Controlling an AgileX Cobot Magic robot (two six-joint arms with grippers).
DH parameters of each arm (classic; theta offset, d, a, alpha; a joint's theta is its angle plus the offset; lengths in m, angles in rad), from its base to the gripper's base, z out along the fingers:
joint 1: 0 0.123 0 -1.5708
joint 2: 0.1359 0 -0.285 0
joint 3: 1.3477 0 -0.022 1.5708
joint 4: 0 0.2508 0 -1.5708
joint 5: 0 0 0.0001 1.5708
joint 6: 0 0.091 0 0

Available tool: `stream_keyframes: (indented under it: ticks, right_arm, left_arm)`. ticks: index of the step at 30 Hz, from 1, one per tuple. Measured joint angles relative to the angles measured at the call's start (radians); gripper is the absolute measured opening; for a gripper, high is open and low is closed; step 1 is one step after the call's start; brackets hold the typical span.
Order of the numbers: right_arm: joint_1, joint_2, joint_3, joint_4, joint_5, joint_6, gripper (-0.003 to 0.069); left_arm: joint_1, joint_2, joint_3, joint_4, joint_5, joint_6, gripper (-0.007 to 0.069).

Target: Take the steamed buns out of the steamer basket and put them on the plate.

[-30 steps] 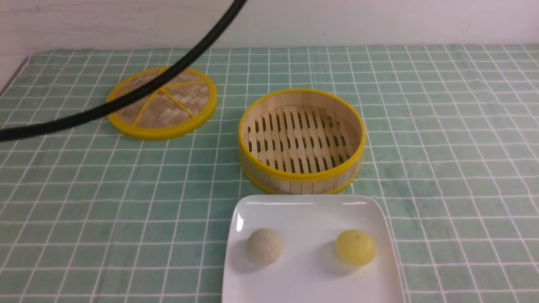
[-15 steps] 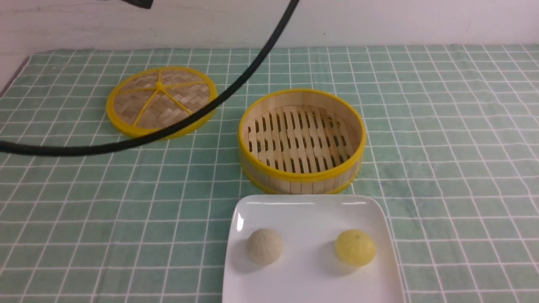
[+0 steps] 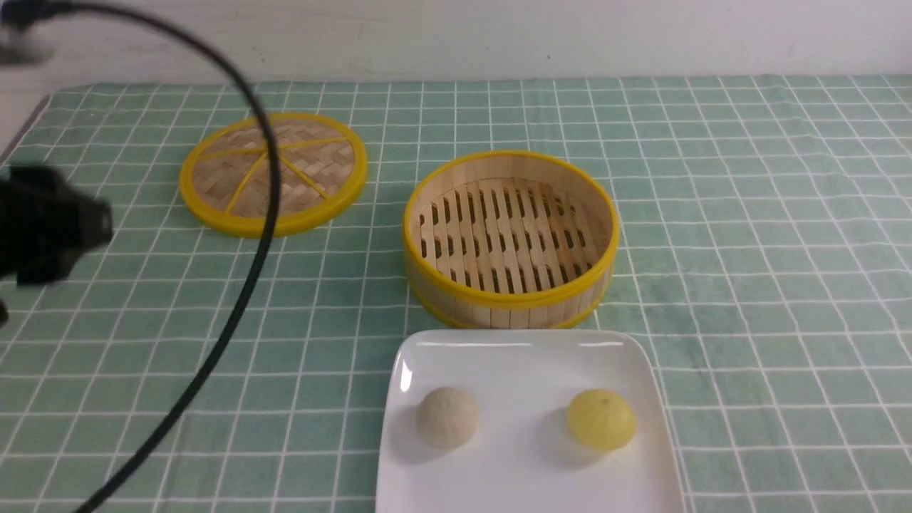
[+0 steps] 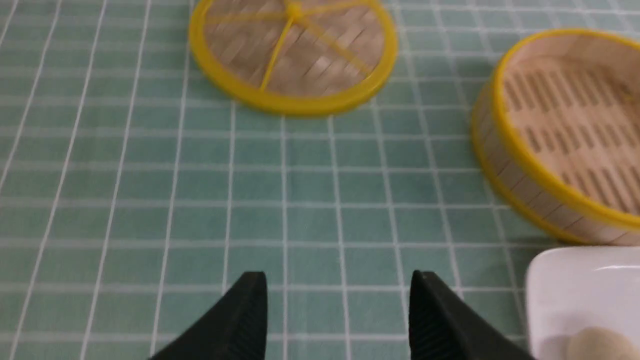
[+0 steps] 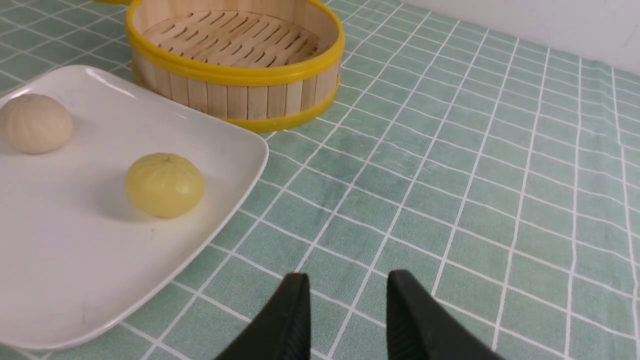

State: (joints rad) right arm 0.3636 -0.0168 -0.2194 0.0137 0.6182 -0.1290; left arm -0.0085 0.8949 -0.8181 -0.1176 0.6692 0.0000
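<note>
Both steamed buns rest on the white plate point(image 3: 527, 356) at the table's near edge: the beige bun point(image 3: 447, 417) on the left and the pale yellow bun point(image 3: 601, 419) on the right. Just behind the plate stands the steamer basket point(image 3: 509, 303), with nothing on its slatted floor. My left gripper point(image 4: 337, 275) is open above bare cloth, left of the plate point(image 4: 575, 280) and the beige bun point(image 4: 597, 342). My right gripper point(image 5: 348, 275) is open over cloth, to the right of the plate point(image 5: 75, 260) and the yellow bun point(image 5: 164, 185). Neither gripper holds anything.
The flat woven lid point(image 3: 273, 173) lies at the back left. A black cable point(image 3: 253, 263) arcs across the left side of the front view, and the left arm's dark body point(image 3: 43, 224) shows blurred at the left edge. Green checked cloth covers the table up to the back wall.
The left arm's cable has swung from across the lid towards the left, and the arm's dark body has come into view at the left edge. Buns, basket and plate have not moved.
</note>
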Motion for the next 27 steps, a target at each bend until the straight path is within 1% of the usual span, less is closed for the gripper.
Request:
stream_keyframes:
  ticks: [2, 3, 5, 6, 11, 15, 21, 22, 24, 27]
  right_arm:
    - [0.0, 0.0, 0.0, 0.0, 0.0, 0.0, 0.0243]
    - [0.0, 0.0, 0.0, 0.0, 0.0, 0.0, 0.0243]
    - [0.0, 0.0, 0.0, 0.0, 0.0, 0.001, 0.0243]
    - [0.0, 0.0, 0.0, 0.0, 0.0, 0.001, 0.0243]
    - [0.0, 0.0, 0.0, 0.0, 0.0, 0.001, 0.0243]
    - [0.0, 0.0, 0.0, 0.0, 0.0, 0.001, 0.0243]
    - [0.0, 0.0, 0.0, 0.0, 0.0, 0.001, 0.0243]
    - [0.0, 0.0, 0.0, 0.0, 0.0, 0.001, 0.0243]
    - [0.0, 0.0, 0.0, 0.0, 0.0, 0.001, 0.0243]
    - [0.0, 0.0, 0.0, 0.0, 0.0, 0.001, 0.0243]
  left_arm:
    - [0.06, -0.029, 0.095, -0.014, -0.031, 0.03, 0.0404]
    - [0.098, -0.052, 0.163, -0.023, -0.072, 0.061, 0.0404]
    - [0.128, -0.076, 0.226, -0.027, -0.116, 0.083, 0.0404]
    - [0.16, -0.11, 0.309, -0.034, -0.182, 0.116, 0.0404]
    - [0.222, -0.218, 0.539, -0.046, -0.383, 0.14, 0.0404]
    - [0.244, -0.306, 0.672, -0.053, -0.486, 0.14, 0.0404]
    - [0.245, -0.439, 0.768, -0.057, -0.508, 0.14, 0.0404]
    - [0.245, -0.501, 0.785, -0.057, -0.498, 0.14, 0.0404]
    - [0.245, -0.538, 0.791, -0.057, -0.489, 0.14, 0.0404]
    - [0.245, -0.639, 0.797, -0.058, -0.425, 0.14, 0.0404]
